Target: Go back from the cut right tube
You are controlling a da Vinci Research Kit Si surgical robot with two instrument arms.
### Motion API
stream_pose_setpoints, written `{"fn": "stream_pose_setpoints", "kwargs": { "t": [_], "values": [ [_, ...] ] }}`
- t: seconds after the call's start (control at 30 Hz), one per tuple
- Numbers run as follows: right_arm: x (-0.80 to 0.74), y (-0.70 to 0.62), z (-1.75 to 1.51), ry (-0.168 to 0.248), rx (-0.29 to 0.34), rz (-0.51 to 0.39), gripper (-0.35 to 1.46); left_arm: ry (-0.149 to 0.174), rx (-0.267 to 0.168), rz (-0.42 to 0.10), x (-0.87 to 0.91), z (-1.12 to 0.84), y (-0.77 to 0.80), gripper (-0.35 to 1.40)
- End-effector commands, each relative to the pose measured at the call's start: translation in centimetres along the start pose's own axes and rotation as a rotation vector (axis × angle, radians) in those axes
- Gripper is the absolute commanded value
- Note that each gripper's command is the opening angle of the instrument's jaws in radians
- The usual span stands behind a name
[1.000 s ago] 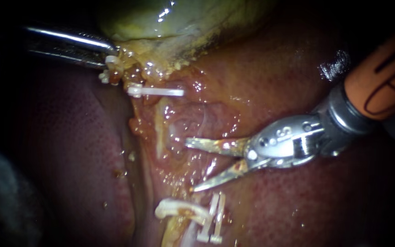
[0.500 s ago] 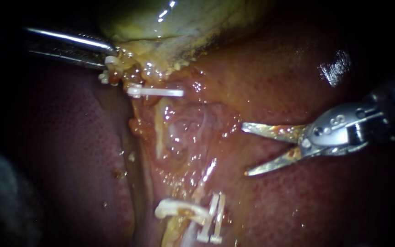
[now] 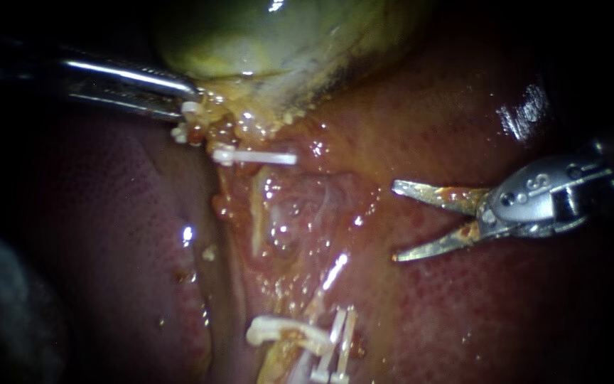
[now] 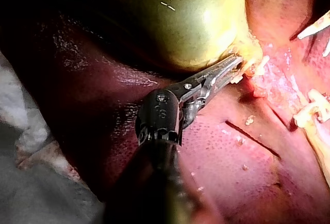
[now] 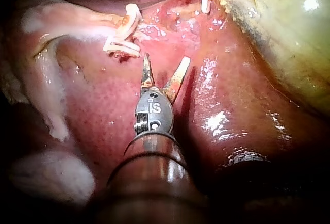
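Two instruments are in view, and they stand well apart. The right instrument (image 3: 395,221) has its jaws spread, with a clear gap between the two stained blades and nothing in it; they hover over the bare liver (image 3: 463,313) without gripping it. In the right wrist view the same jaws (image 5: 166,58) form a narrow V. A pair of white clips (image 5: 122,43) lies just ahead of one tip, close but not touching.

The cut tube's stump, with a pale, curved clip closed over it, lies against those clips (image 3: 337,345), ahead of the right jaws and off to the side of the lower blade, clear of both. I cannot tell from the endoscope view whether this is the right tube. A single white clip (image 3: 256,156) lies farther ahead, beyond the upper blade, and nearer the left instrument (image 3: 190,107).

The left instrument has its jaws closed on the yellowish tissue at the neck of the gallbladder (image 3: 250,35). In the left wrist view its jaws (image 4: 236,63) lie together against the green gallbladder (image 4: 180,22) just beside them.
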Motion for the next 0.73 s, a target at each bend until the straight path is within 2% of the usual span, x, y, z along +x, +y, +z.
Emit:
{"fn": "stream_pose_setpoints", "kwargs": {
  "t": [0.03,0.27,0.73],
  "values": [
    [-0.01,0.0,0.01,0.002,0.004,-0.001,1.45,-0.005,0.004,0.007,-0.02,0.05,-0.01,-0.35],
    [-0.02,0.0,0.0,0.002,0.004,-0.002,1.45,-0.023,0.002,0.004,-0.16,0.24,-0.09,-0.35],
    [-0.02,-0.01,-0.01,0.005,0.013,-0.002,1.45,-0.027,-0.006,0.003,-0.22,0.3,-0.1,-0.35]
  ]
}}
